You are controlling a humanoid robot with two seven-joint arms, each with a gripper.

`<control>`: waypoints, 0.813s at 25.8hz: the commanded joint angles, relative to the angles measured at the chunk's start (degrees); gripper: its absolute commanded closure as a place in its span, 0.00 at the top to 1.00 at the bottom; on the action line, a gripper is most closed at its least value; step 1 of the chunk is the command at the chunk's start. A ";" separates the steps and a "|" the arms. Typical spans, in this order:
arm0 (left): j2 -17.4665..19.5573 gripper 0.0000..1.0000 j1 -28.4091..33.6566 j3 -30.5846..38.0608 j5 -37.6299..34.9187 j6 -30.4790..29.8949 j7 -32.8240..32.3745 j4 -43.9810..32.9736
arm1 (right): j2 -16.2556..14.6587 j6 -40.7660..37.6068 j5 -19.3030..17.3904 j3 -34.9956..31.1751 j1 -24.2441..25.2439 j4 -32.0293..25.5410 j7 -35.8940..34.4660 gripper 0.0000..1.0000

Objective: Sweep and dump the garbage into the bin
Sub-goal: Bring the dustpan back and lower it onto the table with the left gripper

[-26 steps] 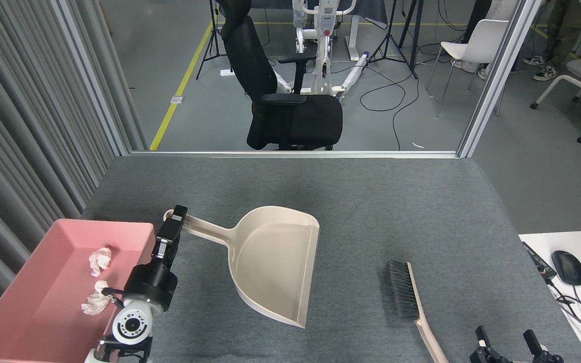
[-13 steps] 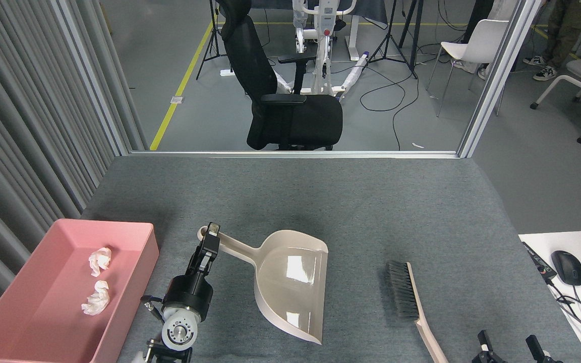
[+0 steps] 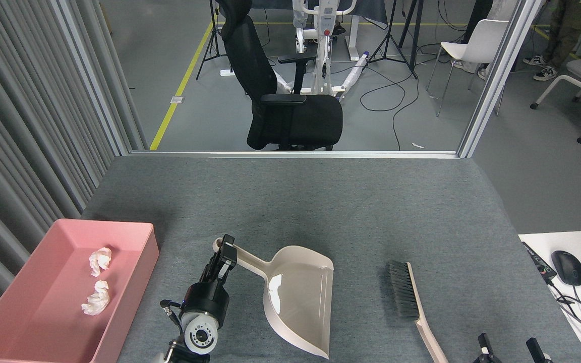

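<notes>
Step — you are setting down the emptied dustpan (image 3: 298, 297) | left pincer (image 3: 224, 254) clenched on its handle | both tissue wads (image 3: 97, 277) lie in the pink bin (image 3: 144, 262) | right pincer (image 3: 510, 349) — open | next: lower onto desk (image 3: 371, 201), release.

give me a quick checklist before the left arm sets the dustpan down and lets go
1. Both tissue wads in the pink bin: ok.
2. Dustpan empty: ok.
3. Left gripper shut on dustpan handle: ok.
4. Dustpan resting flat on the table: cannot tell.
5. Dustpan apart from the brush: ok.
6. Right gripper clear of the brush: ok; open or shut: open.
</notes>
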 commanded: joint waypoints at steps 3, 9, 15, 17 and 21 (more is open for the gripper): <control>0.09 0.30 0.06 -0.12 -1.59 0.42 1.11 0.63 | -0.07 0.03 0.00 -0.01 0.13 -0.07 -0.14 0.99; 0.17 0.35 1.46 -0.21 -4.23 -0.98 2.61 0.63 | -0.07 0.03 0.00 -0.01 0.13 -0.07 -0.14 0.99; 0.26 0.57 1.81 -0.21 -8.80 -2.65 3.40 0.63 | -0.16 0.03 0.00 -0.01 0.13 -0.07 -0.14 0.99; 0.26 0.70 2.34 -0.21 -8.80 -2.65 3.31 0.28 | -0.16 0.03 0.00 -0.01 0.13 -0.07 -0.14 0.99; 0.44 1.00 3.57 -0.03 -8.62 -5.47 3.31 -1.65 | -0.16 0.03 0.00 -0.01 0.13 -0.07 -0.14 0.99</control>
